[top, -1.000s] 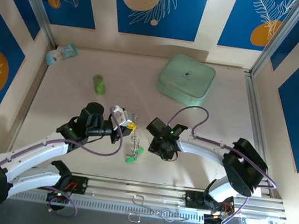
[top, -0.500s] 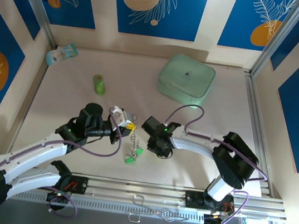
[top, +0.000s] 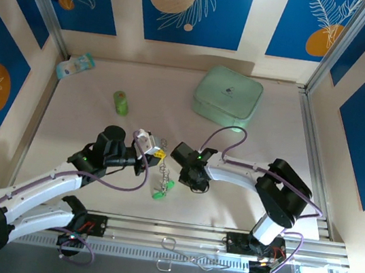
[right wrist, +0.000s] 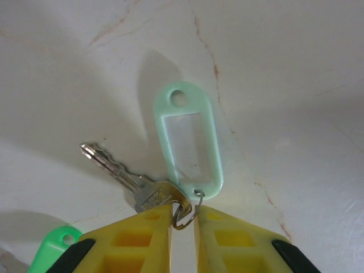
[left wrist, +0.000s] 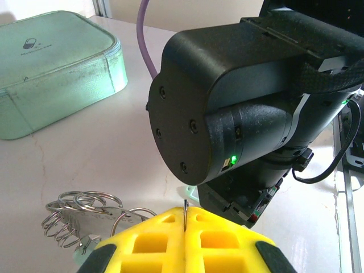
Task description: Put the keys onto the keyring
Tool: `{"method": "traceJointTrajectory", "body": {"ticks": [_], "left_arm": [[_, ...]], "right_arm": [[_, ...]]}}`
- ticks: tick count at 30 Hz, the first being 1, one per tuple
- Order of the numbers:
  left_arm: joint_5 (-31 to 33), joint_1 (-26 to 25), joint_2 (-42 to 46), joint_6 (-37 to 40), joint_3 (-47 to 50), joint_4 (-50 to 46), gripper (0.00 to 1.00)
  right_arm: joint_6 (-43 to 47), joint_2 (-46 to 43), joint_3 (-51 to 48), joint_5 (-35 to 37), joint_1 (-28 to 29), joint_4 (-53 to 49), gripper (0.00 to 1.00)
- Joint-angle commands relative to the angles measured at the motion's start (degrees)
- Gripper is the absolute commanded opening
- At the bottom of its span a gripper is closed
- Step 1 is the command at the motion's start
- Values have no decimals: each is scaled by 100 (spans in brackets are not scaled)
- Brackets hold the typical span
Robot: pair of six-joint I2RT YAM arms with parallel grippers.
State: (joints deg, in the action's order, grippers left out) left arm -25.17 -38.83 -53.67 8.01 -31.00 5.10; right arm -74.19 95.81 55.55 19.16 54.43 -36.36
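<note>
Yellow pads mark both claws, and they sit close together in the middle of the pale stone table (top: 88, 122). The left claw (left wrist: 185, 222) is pressed fully together, with a thin upright metal wire pinched in the seam between its pads. From above, that wire belongs to the keyring (top: 161, 174), a thin beaded silver loop running from the claw's tip toward the near edge. Green tags (top: 162, 190) lie at its lower end. Beside the left claw's pads a bunch of split rings (left wrist: 79, 213) hangs in the air.

Just to the right of the keyring, the right claw (right wrist: 183, 220) points down at the table, its jaws drawn narrow. A small ring (right wrist: 187, 211) sits in the slim gap between the pads, and they are still closing on it. From that small ring a silver key (right wrist: 122, 170) fans out flat on the table to one side. A mint tag (right wrist: 187, 142) with a clear window lies beside it. The corner of a bright green tag (right wrist: 50, 242) shows next to the pads.

The right arm's black wrist (left wrist: 244, 114) looms directly in front of the left claw, a green light glowing on it.

Further back on the table a mint case (top: 227, 96) sits right of centre, well apart from both claws. A green cylinder (top: 121, 102) stands upright on the left, and a packet (top: 75, 65) lies in the far left corner.
</note>
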Motion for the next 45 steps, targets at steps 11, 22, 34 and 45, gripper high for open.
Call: {"method": "traceJointTrajectory", "body": {"ticks": [11, 22, 34, 45], "left_arm": [[-51, -46, 118, 120, -2, 105, 0], [150, -46, 67, 121, 24, 235, 0], [345, -46, 27, -31, 164, 498, 0], [-176, -55, 30, 47, 356, 1200, 0]], "right_arm": [[102, -41, 325, 406, 156, -613, 5], [2916, -1395, -472, -59, 189, 55, 0], [6675, -2705, -545, -2860, -663, 381, 0], [8631, -2955, -463, -3727, -949, 536, 0]]}}
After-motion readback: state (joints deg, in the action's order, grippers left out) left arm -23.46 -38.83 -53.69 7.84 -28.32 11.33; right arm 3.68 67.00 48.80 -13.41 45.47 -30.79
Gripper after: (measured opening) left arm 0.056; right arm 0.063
